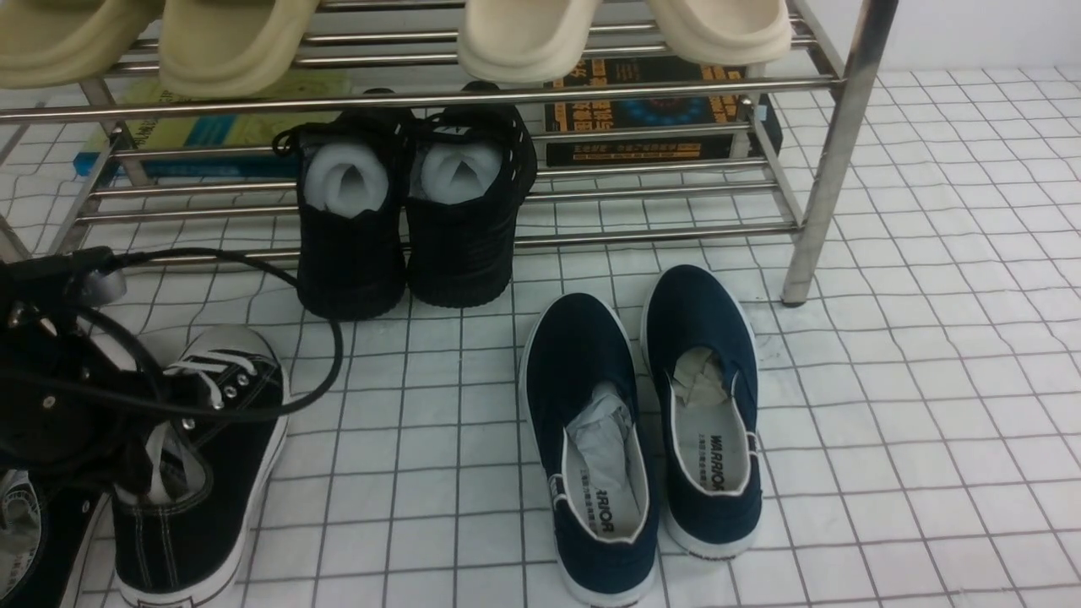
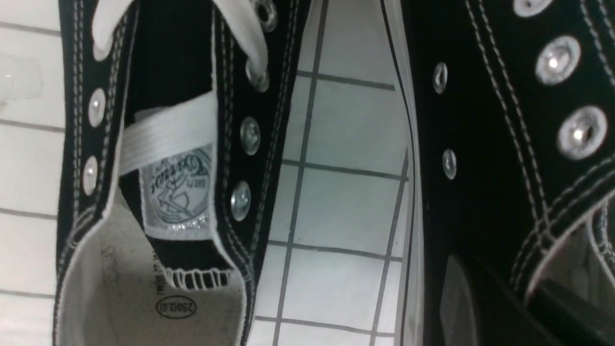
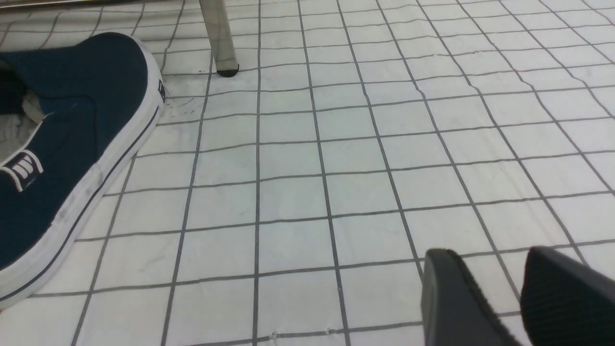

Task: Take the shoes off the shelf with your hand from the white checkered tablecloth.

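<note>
The two black canvas sneakers stand on the white checkered tablecloth (image 1: 929,380) at the front left, off the steel shelf (image 1: 844,152). One sneaker (image 1: 211,456) shows fully. The other (image 1: 29,549) is mostly hidden under my left arm. My left gripper (image 1: 127,481) reaches down into the fuller sneaker. In the left wrist view this sneaker (image 2: 504,144) has one finger outside its side wall and one inside its opening, jaws apart (image 2: 499,274). The other sneaker (image 2: 178,158) lies beside it. My right gripper (image 3: 485,252) is open and empty low over the cloth (image 3: 336,168).
All-black shoes with white stuffing (image 1: 414,219) rest at the shelf's lower tier. Navy slip-ons (image 1: 642,422) stand on the cloth mid-front, one also in the right wrist view (image 3: 72,144). Beige slippers (image 1: 524,34) sit on the top tier, books (image 1: 650,110) behind. A shelf leg (image 3: 218,38) stands nearby.
</note>
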Controlling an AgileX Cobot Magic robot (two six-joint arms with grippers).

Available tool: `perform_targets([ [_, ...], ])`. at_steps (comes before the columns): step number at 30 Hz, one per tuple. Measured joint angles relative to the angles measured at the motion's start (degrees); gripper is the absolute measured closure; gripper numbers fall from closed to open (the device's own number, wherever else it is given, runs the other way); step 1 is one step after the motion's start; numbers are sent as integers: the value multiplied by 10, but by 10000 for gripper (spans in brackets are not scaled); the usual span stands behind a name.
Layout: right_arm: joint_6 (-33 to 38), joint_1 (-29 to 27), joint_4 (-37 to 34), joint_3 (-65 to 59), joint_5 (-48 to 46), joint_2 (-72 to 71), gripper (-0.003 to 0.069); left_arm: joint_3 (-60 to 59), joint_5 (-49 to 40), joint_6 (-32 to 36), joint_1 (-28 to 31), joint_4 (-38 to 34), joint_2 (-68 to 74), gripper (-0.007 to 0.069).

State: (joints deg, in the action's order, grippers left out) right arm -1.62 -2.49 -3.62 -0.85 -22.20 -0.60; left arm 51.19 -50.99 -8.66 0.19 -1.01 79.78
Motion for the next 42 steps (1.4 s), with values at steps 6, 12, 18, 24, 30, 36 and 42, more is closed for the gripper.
perform_targets([
  [6,0,0,0,0,0,0,420,0,11,2,0,10,0,561],
  [12,0,0,0,0,0,0,420,7,8,2,0,23,-18,400],
  [18,0,0,0,0,0,0,420,35,-65,9,0,10,-108,395],
  [24,0,0,0,0,0,0,420,-11,-136,107,0,-44,-259,589],
  [30,0,0,0,0,0,0,420,-175,0,195,0,-179,-478,623],
  [36,0,0,0,0,0,0,420,-314,228,197,0,-236,-617,623],
  [42,0,0,0,0,0,0,420,-379,305,197,0,-239,-661,621],
])
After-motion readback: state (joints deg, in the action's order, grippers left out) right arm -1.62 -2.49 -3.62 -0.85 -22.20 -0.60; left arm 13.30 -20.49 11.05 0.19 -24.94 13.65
